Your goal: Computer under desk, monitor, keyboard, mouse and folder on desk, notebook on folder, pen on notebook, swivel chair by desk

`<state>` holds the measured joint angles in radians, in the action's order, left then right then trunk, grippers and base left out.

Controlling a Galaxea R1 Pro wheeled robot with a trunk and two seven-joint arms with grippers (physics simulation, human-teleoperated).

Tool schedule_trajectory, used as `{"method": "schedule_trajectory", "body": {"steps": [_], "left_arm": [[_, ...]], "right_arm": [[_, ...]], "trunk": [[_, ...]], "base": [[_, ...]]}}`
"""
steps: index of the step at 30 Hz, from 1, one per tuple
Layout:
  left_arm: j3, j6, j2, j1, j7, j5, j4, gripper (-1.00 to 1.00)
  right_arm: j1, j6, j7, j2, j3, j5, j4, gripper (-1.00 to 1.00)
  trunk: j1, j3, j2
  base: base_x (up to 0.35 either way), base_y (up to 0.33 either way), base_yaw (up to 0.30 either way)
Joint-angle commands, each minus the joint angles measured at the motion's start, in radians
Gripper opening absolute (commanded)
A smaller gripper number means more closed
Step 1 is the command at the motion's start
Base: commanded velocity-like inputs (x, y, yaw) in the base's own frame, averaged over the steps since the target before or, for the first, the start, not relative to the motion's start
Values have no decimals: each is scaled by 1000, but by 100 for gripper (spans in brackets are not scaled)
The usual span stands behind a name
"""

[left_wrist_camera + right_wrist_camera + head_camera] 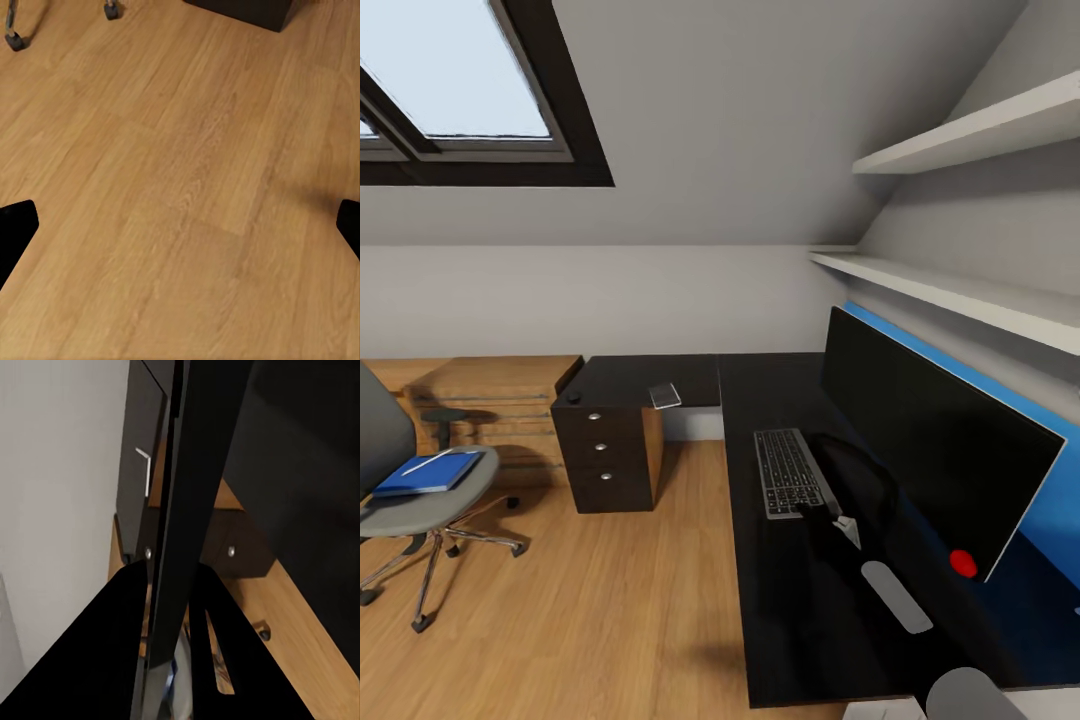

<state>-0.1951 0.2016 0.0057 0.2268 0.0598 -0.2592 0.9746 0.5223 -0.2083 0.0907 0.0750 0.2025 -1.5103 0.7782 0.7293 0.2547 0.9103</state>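
Pretty evenly lit room, soft daylight coming in from the skylight point(455, 70) up top, which is blown out to a pale flat blue-white. Walls go from bright grey to dimmer under the shelves point(970, 290). The glossy black tabletop point(800, 620) eats most of the light and just throws back faint murky reflections, with a blue tint near the wall. The swivel chair point(415, 480) casts only a soft, weak shadow on the wood floor point(180, 187). Head view has wide-angle stretch at the edges, so lines lean. Left wrist view is bright and a bit soft. Right wrist view is dim, mushy, and the fingers point(97, 660) are pure black silhouettes.
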Motion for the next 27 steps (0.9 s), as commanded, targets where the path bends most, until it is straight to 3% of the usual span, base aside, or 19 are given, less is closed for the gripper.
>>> {"method": "schedule_trajectory", "body": {"steps": [1, 27], "left_arm": [[2, 2, 0, 0, 3, -6, 1, 100], [3, 3, 0, 0, -6, -5, 9, 100]], "right_arm": [[1, 0, 4, 1, 3, -8, 0, -100], [1, 3, 12, 2, 3, 0, 5, -100]], "trunk": [[1, 1, 1], [1, 1, 1]], "base": [[211, 0, 0], [35, 0, 0]]}}
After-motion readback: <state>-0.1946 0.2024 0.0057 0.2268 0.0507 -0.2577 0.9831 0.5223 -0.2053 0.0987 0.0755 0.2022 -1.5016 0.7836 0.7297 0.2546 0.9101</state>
